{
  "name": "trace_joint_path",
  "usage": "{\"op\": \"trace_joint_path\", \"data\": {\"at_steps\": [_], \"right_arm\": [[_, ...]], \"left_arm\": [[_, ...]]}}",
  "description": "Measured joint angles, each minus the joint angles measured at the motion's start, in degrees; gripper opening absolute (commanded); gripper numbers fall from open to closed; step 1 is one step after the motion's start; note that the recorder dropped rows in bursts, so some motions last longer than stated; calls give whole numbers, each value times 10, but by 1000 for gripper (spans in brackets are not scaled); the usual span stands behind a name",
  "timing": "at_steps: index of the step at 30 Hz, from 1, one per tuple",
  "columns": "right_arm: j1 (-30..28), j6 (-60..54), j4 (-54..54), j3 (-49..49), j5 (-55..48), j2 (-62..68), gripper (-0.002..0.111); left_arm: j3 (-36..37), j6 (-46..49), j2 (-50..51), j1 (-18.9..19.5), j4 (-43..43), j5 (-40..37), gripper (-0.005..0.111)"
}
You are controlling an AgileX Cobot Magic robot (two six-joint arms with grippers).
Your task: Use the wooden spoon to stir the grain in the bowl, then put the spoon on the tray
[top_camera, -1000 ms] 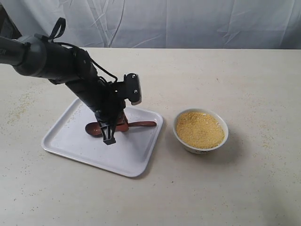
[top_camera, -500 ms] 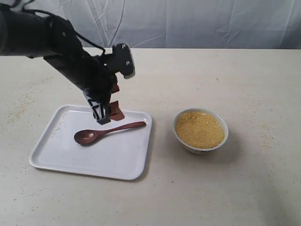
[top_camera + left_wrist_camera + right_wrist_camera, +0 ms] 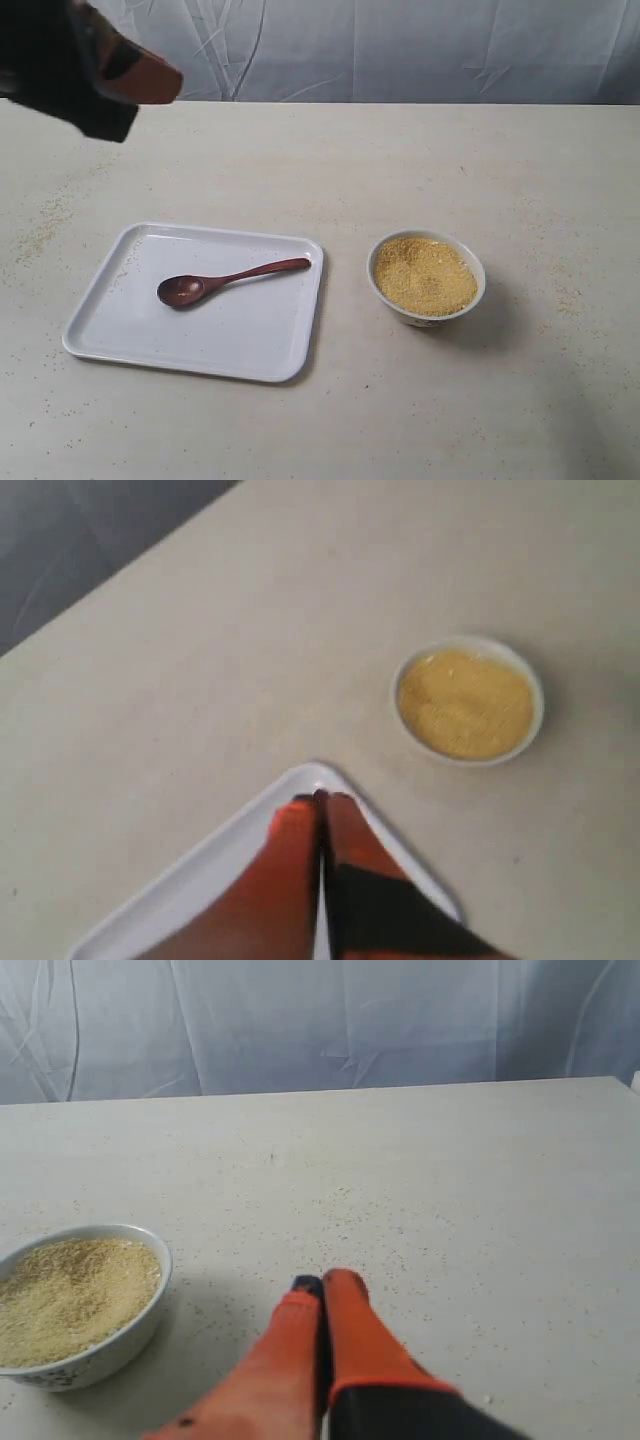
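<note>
The dark reddish-brown wooden spoon (image 3: 225,281) lies flat on the white tray (image 3: 120,320), bowl end to the left, handle toward the tray's right rim. To the right stands the small white bowl (image 3: 390,300) holding golden grain (image 3: 425,275); both also show in the left wrist view as bowl (image 3: 535,730) and grain (image 3: 466,702). My left gripper (image 3: 320,802) is shut and empty, raised high at the top left corner of the exterior view (image 3: 150,85), with the tray's corner (image 3: 250,830) far below it. My right gripper (image 3: 322,1282) is shut and empty over bare table beside the bowl (image 3: 110,1345).
The beige table (image 3: 450,160) carries scattered grains near its left side (image 3: 40,235) and right of the bowl. A grey-white cloth backdrop (image 3: 400,50) hangs behind the table's far edge.
My left arm has let go of the spoon, risen and pulled back to the upper left. The tray slid left early on; spoon and tray now rest still.
</note>
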State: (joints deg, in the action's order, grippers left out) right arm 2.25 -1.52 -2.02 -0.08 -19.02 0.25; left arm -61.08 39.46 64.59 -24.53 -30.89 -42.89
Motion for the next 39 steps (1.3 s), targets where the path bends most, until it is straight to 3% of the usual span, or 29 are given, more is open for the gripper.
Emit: {"op": "trace_joint_path", "data": {"at_steps": [6, 11, 19, 24, 27, 31, 34, 39], "right_arm": [[0, 0, 0, 0, 0, 0, -1], [0, 0, 0, 0, 0, 0, -1], [0, 0, 0, 0, 0, 0, -1], [0, 0, 0, 0, 0, 0, -1], [0, 0, 0, 0, 0, 0, -1], [0, 0, 0, 0, 0, 0, -1], [0, 0, 0, 0, 0, 0, -1], [0, 0, 0, 0, 0, 0, -1]], "left_arm": [[204, 12, -251, 0, -67, 151, 0], [330, 12, -413, 0, -68, 162, 0], [359, 12, -543, 0, -69, 33, 0], [368, 39, -583, 8, -53, 67, 0], [399, 56, -626, 55, -36, 186, 0], [472, 51, -642, 171, -62, 353, 0], [514, 49, -642, 233, -79, 405, 0], [535, 49, -643, 274, -79, 418, 0]]}}
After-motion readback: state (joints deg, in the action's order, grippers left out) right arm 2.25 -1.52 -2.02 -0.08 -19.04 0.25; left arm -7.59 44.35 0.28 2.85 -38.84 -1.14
